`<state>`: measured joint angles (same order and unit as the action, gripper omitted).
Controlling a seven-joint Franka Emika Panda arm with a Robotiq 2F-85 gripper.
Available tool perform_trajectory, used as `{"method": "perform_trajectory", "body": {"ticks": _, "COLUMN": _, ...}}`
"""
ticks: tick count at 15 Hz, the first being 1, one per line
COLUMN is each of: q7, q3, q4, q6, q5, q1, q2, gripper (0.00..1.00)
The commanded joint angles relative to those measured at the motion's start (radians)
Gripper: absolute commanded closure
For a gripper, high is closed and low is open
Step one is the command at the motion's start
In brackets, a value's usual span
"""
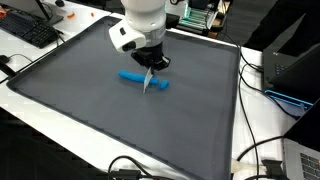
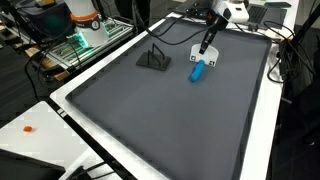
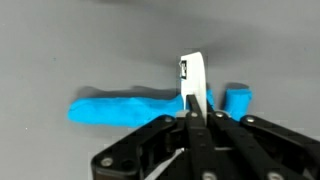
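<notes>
Over the grey tabletop (image 1: 80, 100), the end effector (image 3: 195, 108) clenched a thin white strip (image 3: 193, 72), not yet released, above a long blue roll of modelling clay (image 3: 120, 108).

My table (image 2: 50, 145) is white, and a big dark grey mat (image 1: 80, 95) with a raised rim covers nearly all of its top. A long blue object (image 1: 140, 78) lies flat on the mat, and in an exterior view a small black stand (image 2: 153, 60) sits on the mat near it, not touching it. On the bare white margin around the mat I see a black keyboard (image 1: 30, 30), a small orange bit (image 2: 28, 128) and black cables (image 1: 252, 150).
</notes>
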<state>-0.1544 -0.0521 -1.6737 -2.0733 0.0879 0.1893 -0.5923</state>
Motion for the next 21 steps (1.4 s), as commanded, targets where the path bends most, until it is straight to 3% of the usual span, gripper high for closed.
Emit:
{"method": "perform_trajectory", "body": {"ticks": 1, "q7": -0.010, "q3": -0.015, "q4": -0.036, "q6": 0.048, "q5": -0.054, "q1": -0.015, "q2": 0.000, "gripper": 0.99}}
{"method": "perform_trajectory", "body": {"ticks": 21, "q7": 0.006, "q3": -0.007, "q4": -0.019, "q6": 0.133, "q5": -0.048, "q1": -0.016, "q2": 0.074, "gripper": 0.99}}
